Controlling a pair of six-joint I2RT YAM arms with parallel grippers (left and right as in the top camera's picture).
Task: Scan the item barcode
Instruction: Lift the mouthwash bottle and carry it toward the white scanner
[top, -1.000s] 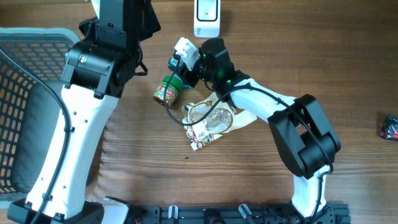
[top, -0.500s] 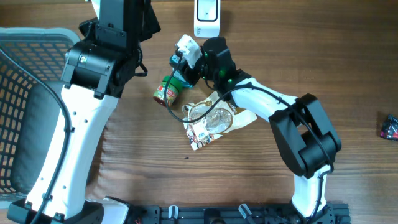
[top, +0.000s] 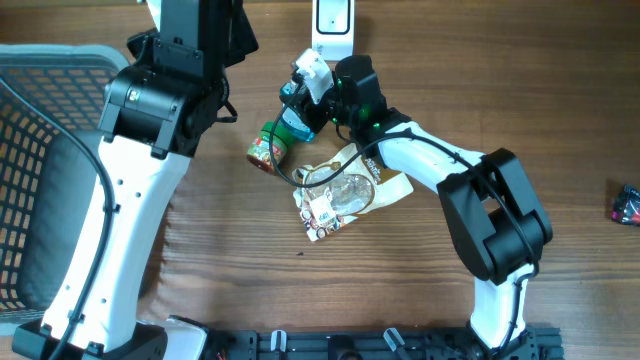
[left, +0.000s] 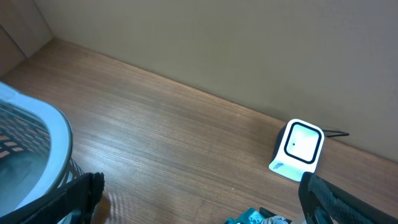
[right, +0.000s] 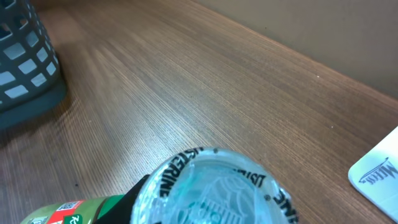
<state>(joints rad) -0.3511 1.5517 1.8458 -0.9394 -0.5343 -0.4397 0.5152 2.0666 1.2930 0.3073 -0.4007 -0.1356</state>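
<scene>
The right pincer (top: 308, 88) is sitting around a small teal tub with a clear round lid and black letters (right: 211, 190). The pincer's fingers are holding the tub, but I cannot tell how tight they are squeezing it. The tub is staying right at the pincer's mouth.

Just under the pincer, a green jar with a red label (top: 268, 148) is lying on its side on the brown wooden bench (top: 230, 290). A little past the jar, a clear plastic packet on brown card (top: 340, 190) is lying flat. Near the pincer on its other side, the white box scanner (top: 332, 25) is standing.

I think the picking-up step is going on. Next, the tub's barcode needs turning to face the scanner's window.

Far off to the pincer's side, the grey plastic basket (top: 40, 110) is waiting, and I am seeing nothing in the part that shows. The left pincer (left: 200, 183) is hanging wide open, holding nothing.
</scene>
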